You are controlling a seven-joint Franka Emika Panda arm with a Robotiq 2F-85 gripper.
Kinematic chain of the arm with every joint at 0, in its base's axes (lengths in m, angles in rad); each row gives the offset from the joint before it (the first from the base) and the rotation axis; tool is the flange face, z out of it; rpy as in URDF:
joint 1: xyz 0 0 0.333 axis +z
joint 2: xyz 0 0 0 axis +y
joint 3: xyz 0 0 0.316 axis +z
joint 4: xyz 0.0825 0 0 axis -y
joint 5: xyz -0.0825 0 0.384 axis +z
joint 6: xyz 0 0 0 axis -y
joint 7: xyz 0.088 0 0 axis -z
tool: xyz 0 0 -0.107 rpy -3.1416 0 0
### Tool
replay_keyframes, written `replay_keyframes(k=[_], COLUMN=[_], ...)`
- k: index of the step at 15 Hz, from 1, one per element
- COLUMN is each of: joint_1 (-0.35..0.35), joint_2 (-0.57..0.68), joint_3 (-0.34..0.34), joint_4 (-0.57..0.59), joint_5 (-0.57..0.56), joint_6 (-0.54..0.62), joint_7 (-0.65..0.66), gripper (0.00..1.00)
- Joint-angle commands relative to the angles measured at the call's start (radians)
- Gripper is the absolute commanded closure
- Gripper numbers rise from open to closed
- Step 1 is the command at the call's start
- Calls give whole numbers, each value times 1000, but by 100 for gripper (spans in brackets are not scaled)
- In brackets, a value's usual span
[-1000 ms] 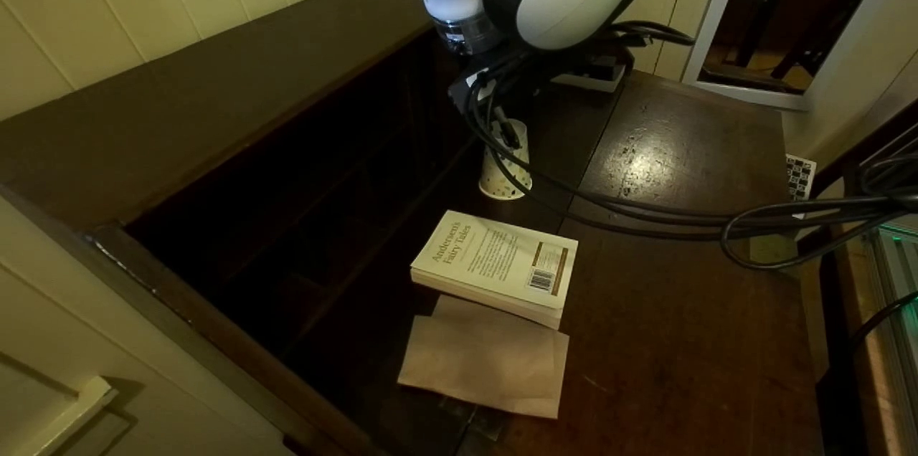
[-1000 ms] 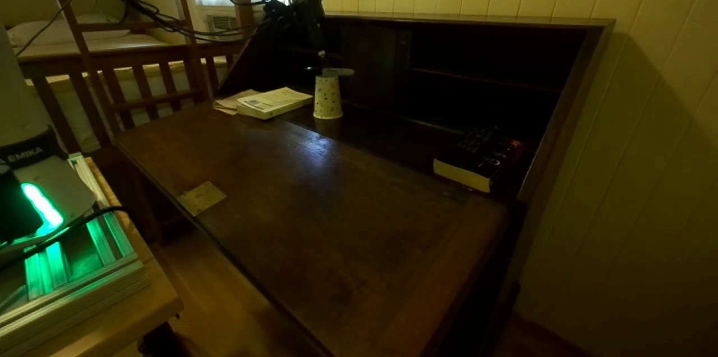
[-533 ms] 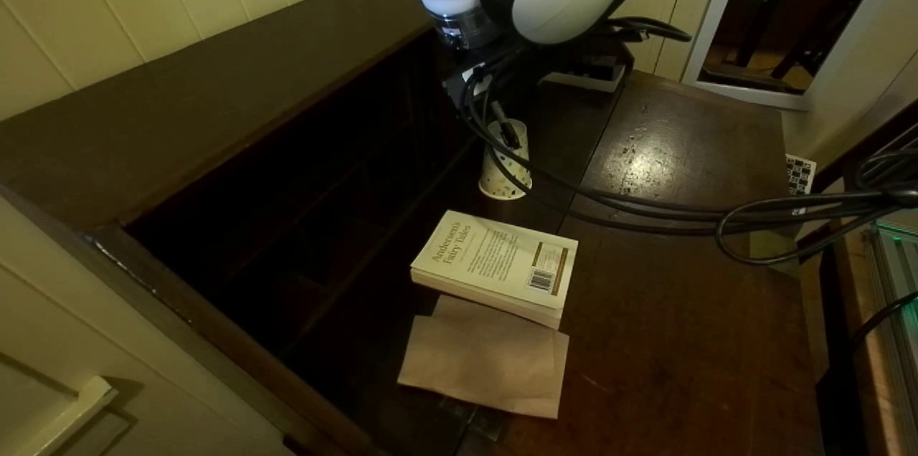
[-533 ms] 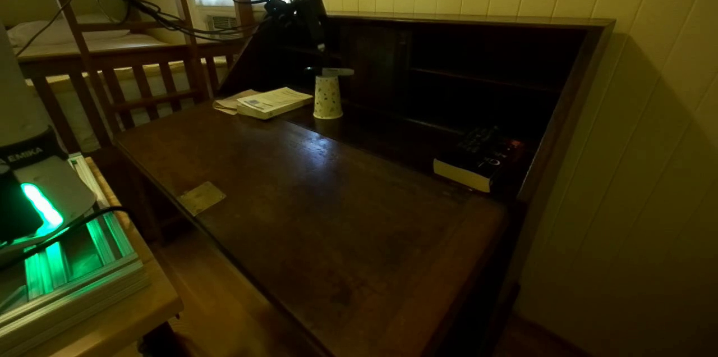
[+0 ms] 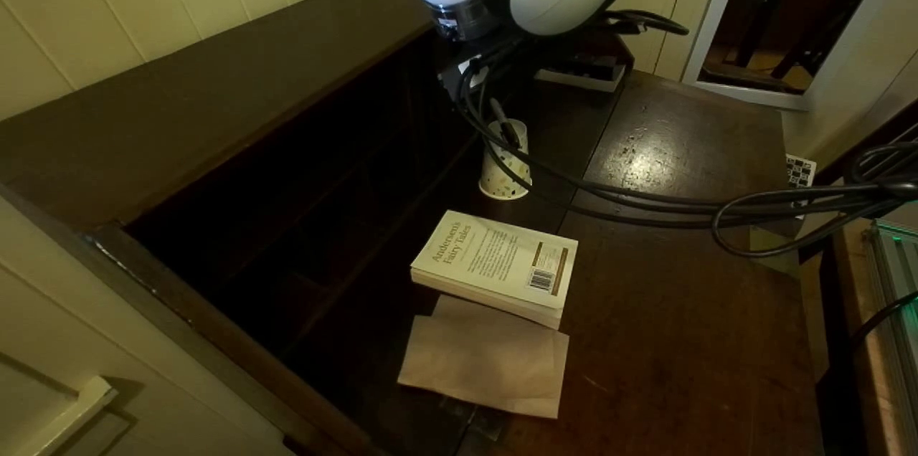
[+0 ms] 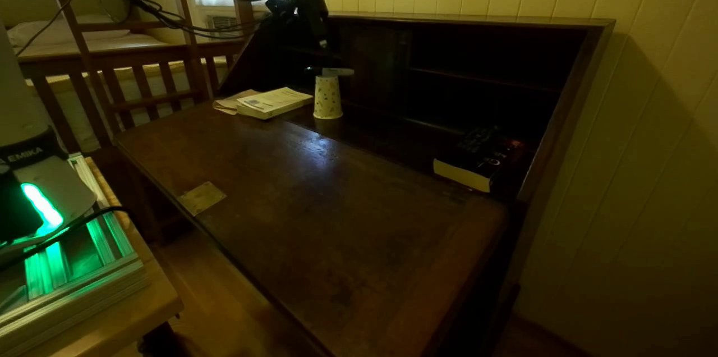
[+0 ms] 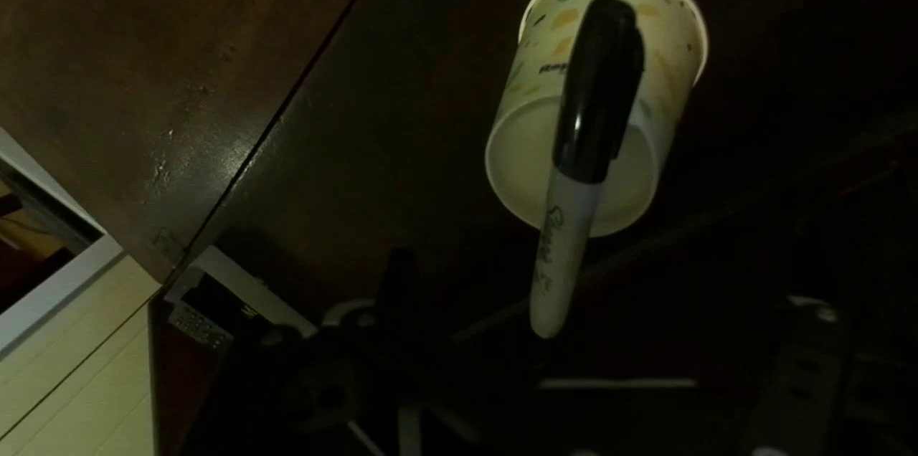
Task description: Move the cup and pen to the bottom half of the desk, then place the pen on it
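The white spotted cup (image 5: 505, 180) stands upside down on the back part of the dark brown desk (image 5: 688, 341), and it shows in an exterior view (image 6: 327, 100) and the wrist view (image 7: 527, 155). The pen (image 7: 581, 173), a marker with black cap and pale barrel, lies across the cup's upturned base; it also shows in both exterior views (image 5: 508, 127) (image 6: 337, 72). My gripper (image 6: 322, 45) is above the pen, apart from it. In the wrist view the dark fingers of the gripper (image 7: 609, 287) are wide apart with nothing between them; their tips are hard to see.
A white paperback book (image 5: 495, 266) and folded brown paper (image 5: 488, 366) lie beside the cup. A thick black book (image 6: 477, 160) lies at the desk's far end. Arm cables (image 5: 617, 201) hang across the desk. Dark cubbyholes (image 6: 482, 82) stand behind the cup.
My gripper has risen a little and moved farther from the pen. The cables have shifted upward with the arm. The cup and pen have not moved.
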State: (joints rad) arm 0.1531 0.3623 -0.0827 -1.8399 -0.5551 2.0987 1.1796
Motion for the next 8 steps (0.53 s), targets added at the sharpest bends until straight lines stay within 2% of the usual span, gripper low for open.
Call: replay_keyframes(k=[1,8], joint_1=[10,-9], joint_2=[-31,-124], joint_3=[-5,11], joint_4=[-11,-54], joint_5=[-42,-37], joint_6=[14,58], joint_7=[25,-22], gripper=[0,0])
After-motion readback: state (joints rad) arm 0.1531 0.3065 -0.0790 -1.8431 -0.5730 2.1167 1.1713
